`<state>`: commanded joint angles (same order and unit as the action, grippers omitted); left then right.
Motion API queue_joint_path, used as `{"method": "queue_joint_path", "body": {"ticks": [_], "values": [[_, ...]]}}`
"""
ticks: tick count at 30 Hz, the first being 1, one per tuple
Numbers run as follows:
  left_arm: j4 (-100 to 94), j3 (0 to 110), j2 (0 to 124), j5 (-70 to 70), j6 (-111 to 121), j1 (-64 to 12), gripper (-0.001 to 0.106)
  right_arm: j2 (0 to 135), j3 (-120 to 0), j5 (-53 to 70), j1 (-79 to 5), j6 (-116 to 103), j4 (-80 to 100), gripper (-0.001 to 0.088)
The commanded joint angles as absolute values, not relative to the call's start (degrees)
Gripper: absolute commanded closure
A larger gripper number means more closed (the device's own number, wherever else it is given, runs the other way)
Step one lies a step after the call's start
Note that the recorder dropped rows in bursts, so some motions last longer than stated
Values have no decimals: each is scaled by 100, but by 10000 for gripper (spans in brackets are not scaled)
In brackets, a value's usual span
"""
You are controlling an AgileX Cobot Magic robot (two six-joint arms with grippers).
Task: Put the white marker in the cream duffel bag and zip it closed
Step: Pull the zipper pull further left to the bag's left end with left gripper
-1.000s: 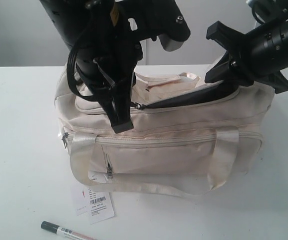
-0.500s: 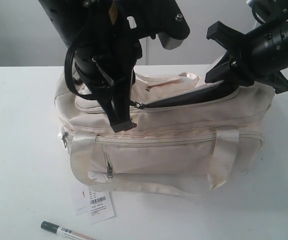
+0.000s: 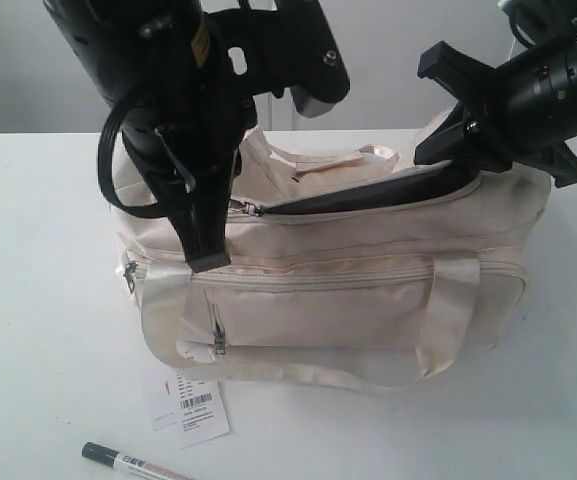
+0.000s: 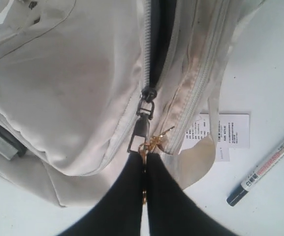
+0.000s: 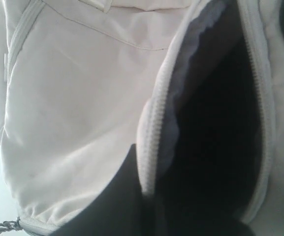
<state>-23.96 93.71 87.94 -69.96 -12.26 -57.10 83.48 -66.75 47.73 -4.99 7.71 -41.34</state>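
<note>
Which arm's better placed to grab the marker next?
Left, probably. The slim white marker with dark cap lies on the left tool's side; that tool only has to release the metal zipper pull. The right tool pinches the cream fabric duffel bag's far rim, holding it open.

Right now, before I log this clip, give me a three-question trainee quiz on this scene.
1. True or false: the white marker is already inside the cream duffel bag.
2. What is the left pincer shut on? A) zipper pull B) webbing handle C) barcode tag
3. Fill in: the bag's top zipper is partly ____.
Key: 1 false, it lies on the table; 2 A; 3 open.
</note>
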Motion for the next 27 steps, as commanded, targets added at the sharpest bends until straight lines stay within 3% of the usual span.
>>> {"method": "queue_joint_path", "body": {"ticks": [27], "values": [[-1624,9173,8541,-6996,-1387,-4719,1053,8348,-6675,4797,-499,771,-4134,868]]}}
